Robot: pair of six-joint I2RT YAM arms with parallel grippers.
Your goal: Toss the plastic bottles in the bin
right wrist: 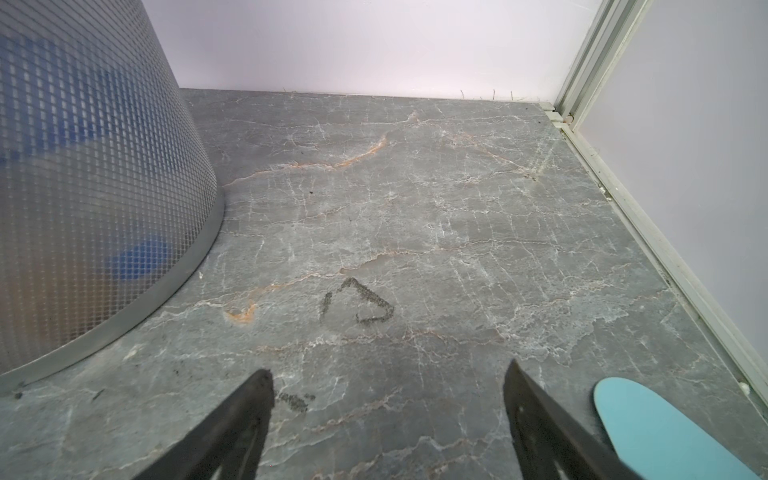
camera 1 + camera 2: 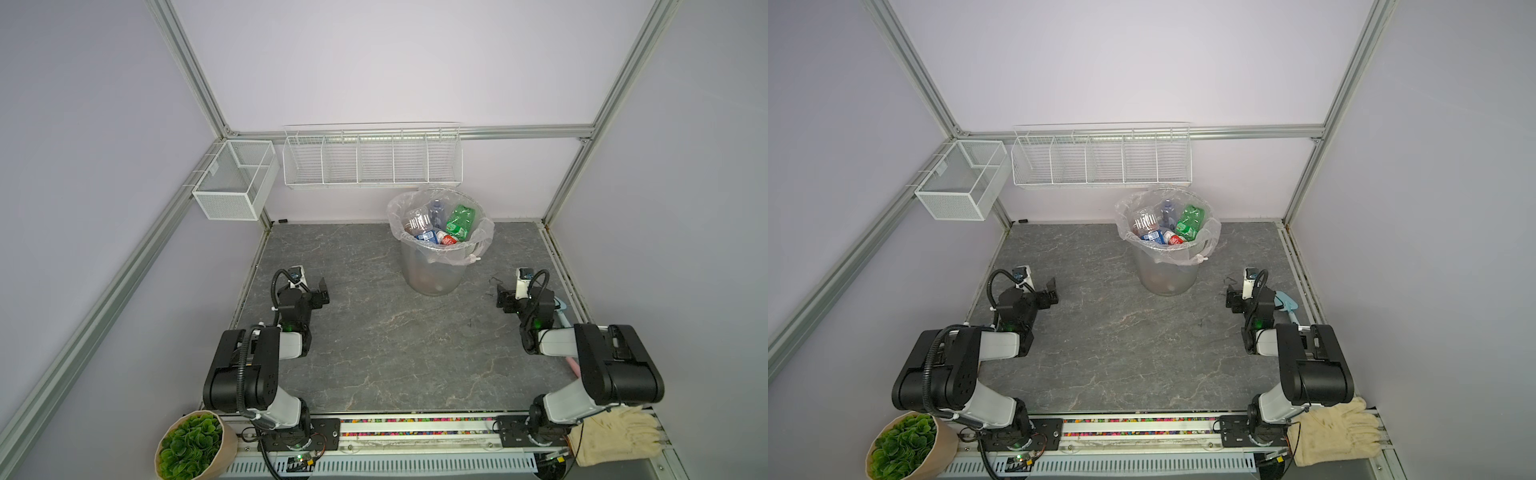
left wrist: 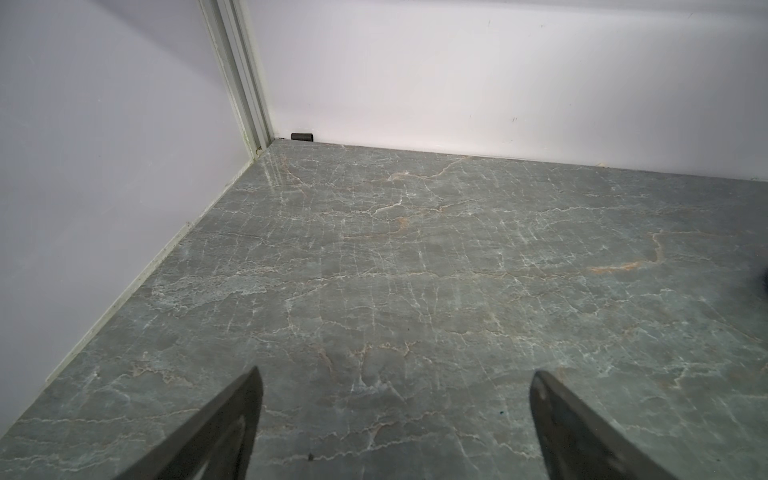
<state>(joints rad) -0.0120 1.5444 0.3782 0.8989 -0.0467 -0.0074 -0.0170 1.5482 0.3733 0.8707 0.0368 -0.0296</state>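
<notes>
Five bottles [image 2: 460,221] show in the bin [image 2: 432,274] at the table's back; we cannot count those buried beneath. Both grippers, left [image 3: 395,415] and right [image 1: 388,411], stand spread wide and empty, cut off by the frame's edge.

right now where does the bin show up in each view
Top view: bin stands at the back of the table, right of centre, bottles inside.
Other top view: bin stands at the back, near centre.
Left wrist: not in it.
Right wrist: its meshed wall fills the left edge.
Shared landmark: the dark scribble on the table, also at.
</notes>
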